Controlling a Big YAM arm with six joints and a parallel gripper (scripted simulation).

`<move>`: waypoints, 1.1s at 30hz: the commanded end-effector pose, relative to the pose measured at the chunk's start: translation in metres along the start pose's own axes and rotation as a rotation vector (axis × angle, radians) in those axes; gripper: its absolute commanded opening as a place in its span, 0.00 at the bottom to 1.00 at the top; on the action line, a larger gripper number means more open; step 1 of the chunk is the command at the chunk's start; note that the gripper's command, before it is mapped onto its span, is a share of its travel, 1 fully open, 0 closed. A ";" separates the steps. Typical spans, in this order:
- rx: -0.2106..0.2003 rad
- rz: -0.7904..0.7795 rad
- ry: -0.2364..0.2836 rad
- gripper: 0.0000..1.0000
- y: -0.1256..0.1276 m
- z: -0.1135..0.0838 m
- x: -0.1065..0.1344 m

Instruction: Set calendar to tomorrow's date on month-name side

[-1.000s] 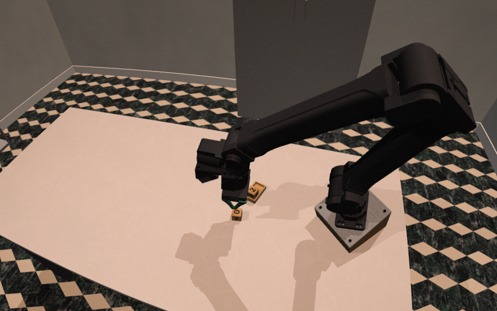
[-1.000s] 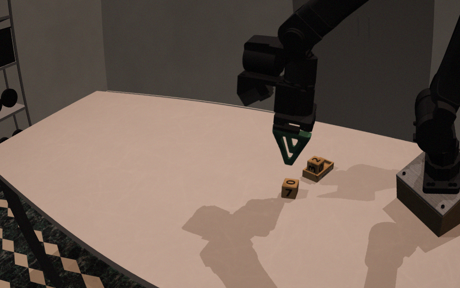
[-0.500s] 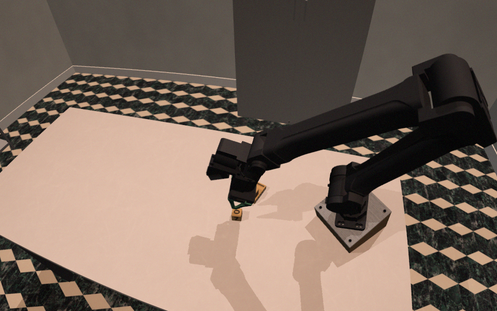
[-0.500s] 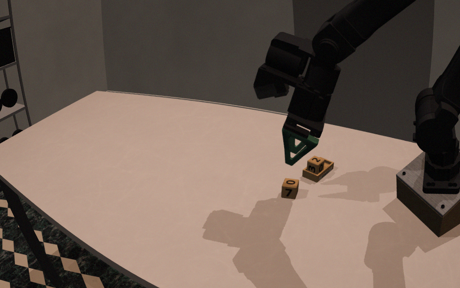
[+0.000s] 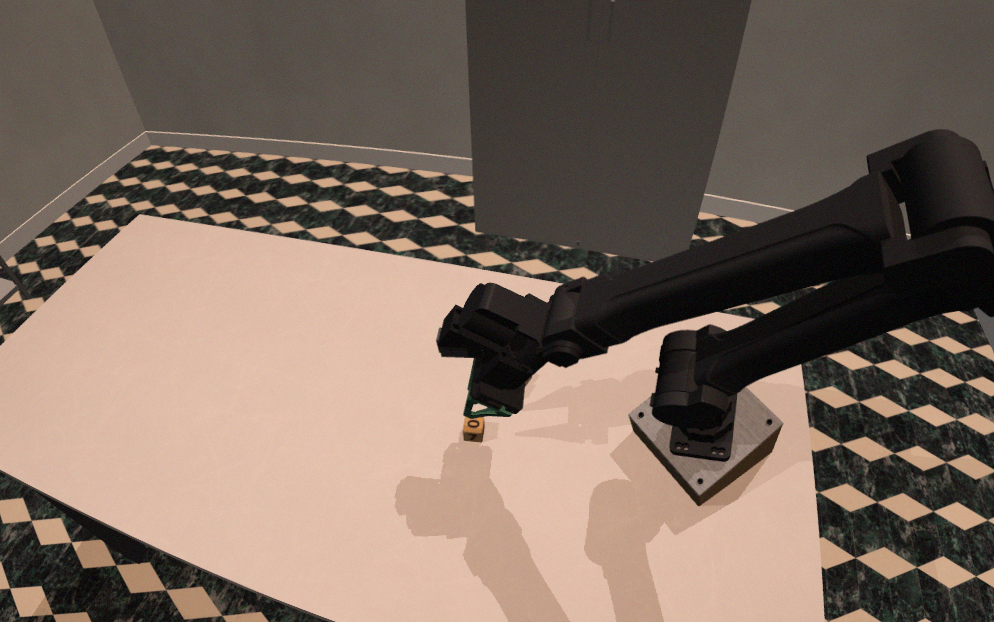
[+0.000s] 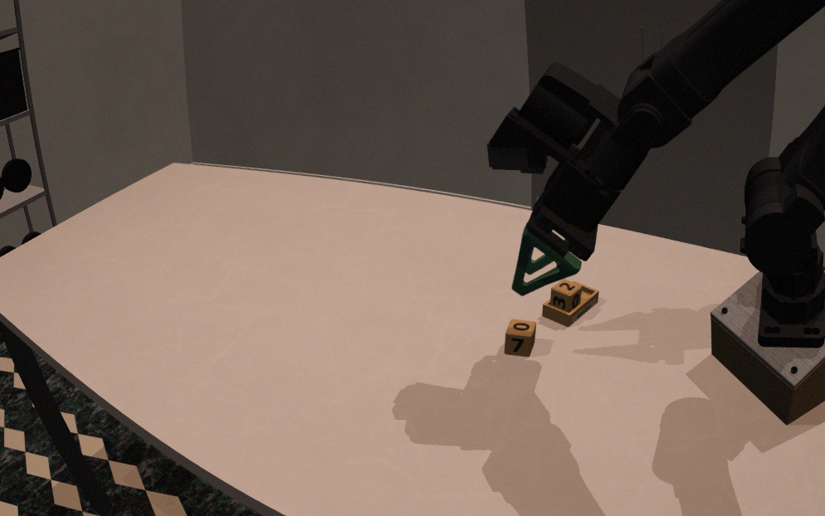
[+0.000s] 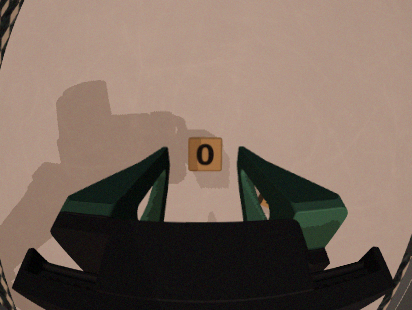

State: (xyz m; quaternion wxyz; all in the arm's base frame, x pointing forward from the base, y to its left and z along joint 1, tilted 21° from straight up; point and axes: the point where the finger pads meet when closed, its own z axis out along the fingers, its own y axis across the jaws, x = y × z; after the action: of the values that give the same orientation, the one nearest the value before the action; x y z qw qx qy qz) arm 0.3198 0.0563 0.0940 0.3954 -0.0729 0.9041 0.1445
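The loose cube [image 5: 473,429] [image 6: 519,338] [image 7: 205,154] stands flat on the table outside the tray, with 0 on top and 7 on the side facing the exterior camera. The tray [image 6: 554,315] lies flat behind it, with small lettering on its right-front wall. The second cube [image 6: 565,296] stands in the tray's left part, showing 2 on top, 3 on its left side and 0 on the lettered side. The tray's right part is empty. My gripper [image 5: 469,413] [image 6: 521,292] [image 7: 203,155] is open and empty, tilted, above the table near the loose cube. It hides the tray in the top view.
The arm's base plate [image 5: 740,425] [image 6: 748,322] stands to the right of the tray. The arm reaches over the table [image 5: 219,366] [image 6: 304,304] from there. A shelf rack [image 6: 24,197] stands beyond the table at the far left.
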 end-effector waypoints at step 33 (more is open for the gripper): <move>-0.006 0.005 -0.271 0.45 0.003 -0.001 -0.013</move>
State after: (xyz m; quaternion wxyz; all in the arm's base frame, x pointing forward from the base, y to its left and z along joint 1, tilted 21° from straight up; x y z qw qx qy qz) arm 0.3156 0.0541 0.0900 0.4981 -0.0488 0.8523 0.1522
